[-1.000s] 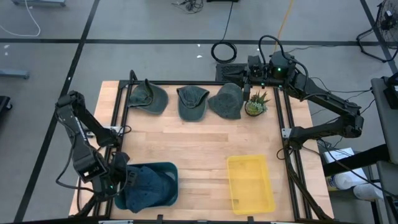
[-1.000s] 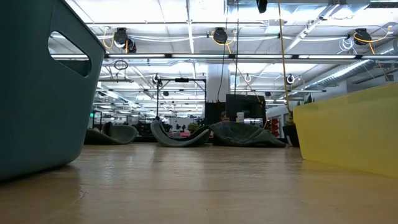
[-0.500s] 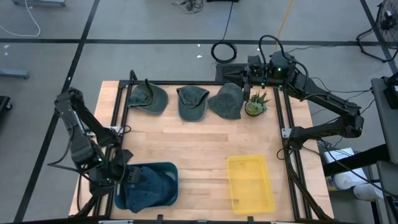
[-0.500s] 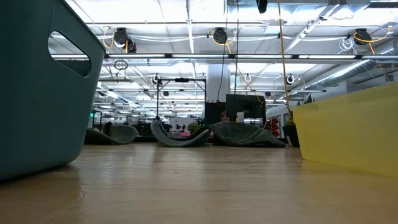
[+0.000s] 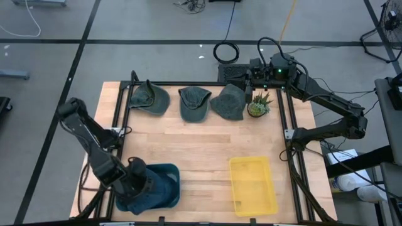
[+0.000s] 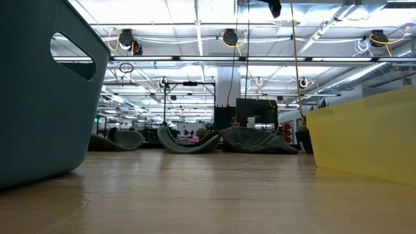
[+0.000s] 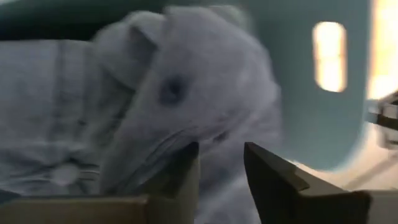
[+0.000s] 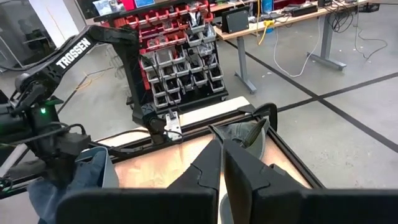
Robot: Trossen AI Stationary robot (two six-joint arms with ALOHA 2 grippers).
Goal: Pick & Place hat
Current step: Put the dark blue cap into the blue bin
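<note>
A teal bin (image 5: 173, 171) stands at the table's near left with blue denim hats (image 5: 160, 191) in it. My left gripper (image 5: 139, 185) is down inside the bin, slanting down, open, with its fingertips right at the pale denim crown of the top hat (image 7: 186, 93). Three green hats (image 5: 151, 98) (image 5: 194, 103) (image 5: 229, 102) lie in a row along the far edge. My right gripper (image 8: 222, 149) is shut and empty, held level and high above the far right corner (image 5: 250, 78). My left gripper comes at the top denim hat from above, slanting down, one finger (image 7: 188, 163) against a fold of the crown (image 7: 165, 146) and the other beside it. The blur does not let me tell whether the fingers touch the cloth.
A yellow bin (image 5: 253, 185) stands at the near right. A small potted plant (image 5: 259, 105) sits at the far right next to the green hats. A black frame (image 5: 188, 83) borders the table. Bare wood (image 5: 201, 144) lies between the hats and the bins.
My left gripper has gone from the teal bin's left rim toward the table's right and down, and now stands inside the bin over the denim hats. The hats and bins have kept their places.
</note>
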